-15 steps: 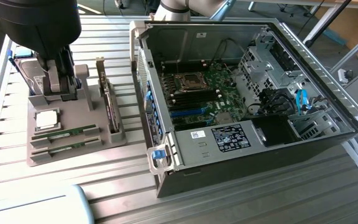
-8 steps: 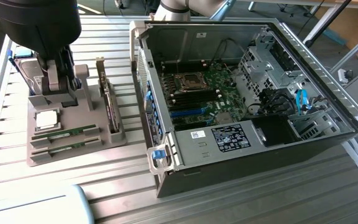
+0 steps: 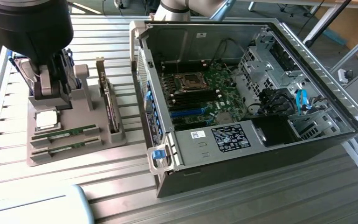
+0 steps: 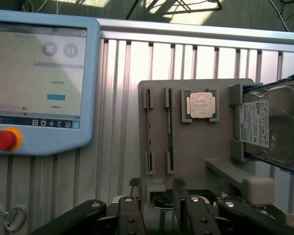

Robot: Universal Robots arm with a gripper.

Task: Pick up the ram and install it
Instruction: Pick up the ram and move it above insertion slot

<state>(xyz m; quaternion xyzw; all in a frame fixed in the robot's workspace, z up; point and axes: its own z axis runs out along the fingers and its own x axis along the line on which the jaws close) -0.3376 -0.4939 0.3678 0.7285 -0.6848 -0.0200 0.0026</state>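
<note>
Ram [image 4: 169,129] edge-up in grey holder [image 4: 206,147]; looks light, stiff, fragile (thin board). I'd pinch its top edge mid-length. Gripper [image 4: 157,196] open, empty.

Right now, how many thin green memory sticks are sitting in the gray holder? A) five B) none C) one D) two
D: the nearer ram stick and the farther ram stick both sit in their own slots of the gray holder, side by side.
</note>
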